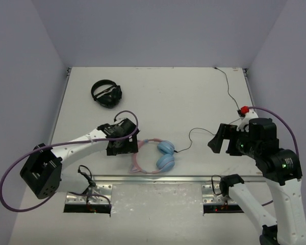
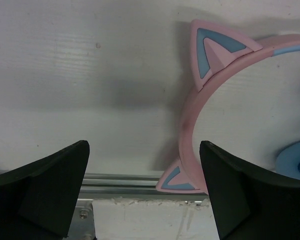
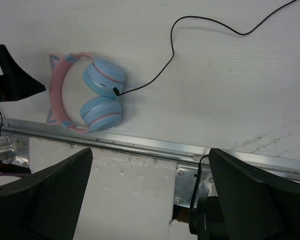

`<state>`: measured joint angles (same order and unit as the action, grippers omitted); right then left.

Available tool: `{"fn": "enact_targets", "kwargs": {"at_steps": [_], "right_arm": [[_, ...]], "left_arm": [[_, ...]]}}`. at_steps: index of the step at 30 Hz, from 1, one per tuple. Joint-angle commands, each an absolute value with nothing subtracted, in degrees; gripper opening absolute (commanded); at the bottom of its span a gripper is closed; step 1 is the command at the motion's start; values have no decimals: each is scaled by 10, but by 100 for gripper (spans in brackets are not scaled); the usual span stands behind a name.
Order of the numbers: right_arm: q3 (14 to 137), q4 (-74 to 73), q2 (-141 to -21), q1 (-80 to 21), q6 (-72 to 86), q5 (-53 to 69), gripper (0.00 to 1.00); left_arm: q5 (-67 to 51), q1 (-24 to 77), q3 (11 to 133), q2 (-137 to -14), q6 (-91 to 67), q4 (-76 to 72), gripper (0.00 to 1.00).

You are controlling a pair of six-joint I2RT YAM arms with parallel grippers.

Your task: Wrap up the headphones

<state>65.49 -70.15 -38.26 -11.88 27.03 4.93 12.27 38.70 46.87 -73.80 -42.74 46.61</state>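
The headphones point(image 1: 165, 162) lie flat near the table's front edge, pink cat-ear headband to the left and two light blue ear cups to the right. Their thin black cable point(image 1: 189, 138) trails loosely to the right. My left gripper point(image 1: 123, 145) is open and empty just left of the headband. In the left wrist view point(image 2: 144, 200) the pink headband point(image 2: 187, 125) curves close by the right finger. My right gripper point(image 1: 219, 140) is open and empty, raised to the right of the cable. The right wrist view point(image 3: 150, 200) shows the headphones point(image 3: 102, 112) and cable point(image 3: 172, 45) from above.
All-black headphones point(image 1: 106, 94) lie at the back left. The cat-ear headphones' black cable runs on to the back edge at the right. An aluminium rail point(image 1: 158, 178) runs along the front edge, right beside the headband.
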Motion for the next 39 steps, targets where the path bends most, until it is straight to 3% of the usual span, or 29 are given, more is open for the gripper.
{"fn": "enact_targets", "kwargs": {"at_steps": [1, 9, 11, 12, 15, 16, 19, 27, 30, 39], "right_arm": [[639, -662, -367, -120, 279, 67, 99], [617, -660, -354, -120, 276, 72, 99], [612, -659, -349, -120, 276, 77, 99], [609, -658, -346, -120, 277, 79, 99], [595, -656, -337, -120, 274, 85, 99], [588, -653, -334, -120, 271, 88, 99], [580, -630, -330, -120, 258, 111, 99], [506, -442, -315, -120, 234, 383, 99], [499, -387, -334, -120, 215, 393, 99], [513, -333, -406, -120, 90, 254, 99]], "left_arm": [[113, 406, 439, -762, -461, 360, 90], [150, 451, 434, -879, -469, 305, 69], [145, 454, 432, -902, -471, 300, 52], [145, 458, 430, -915, -472, 293, 36], [135, 468, 428, -922, -476, 287, 14], [141, 475, 442, -911, -478, 320, 0], [199, 497, 502, -869, -480, 397, 0], [316, 503, 690, -741, -427, 624, 0], [330, 503, 737, -735, -415, 676, 0], [307, 503, 879, -693, -445, 754, 0]]}}
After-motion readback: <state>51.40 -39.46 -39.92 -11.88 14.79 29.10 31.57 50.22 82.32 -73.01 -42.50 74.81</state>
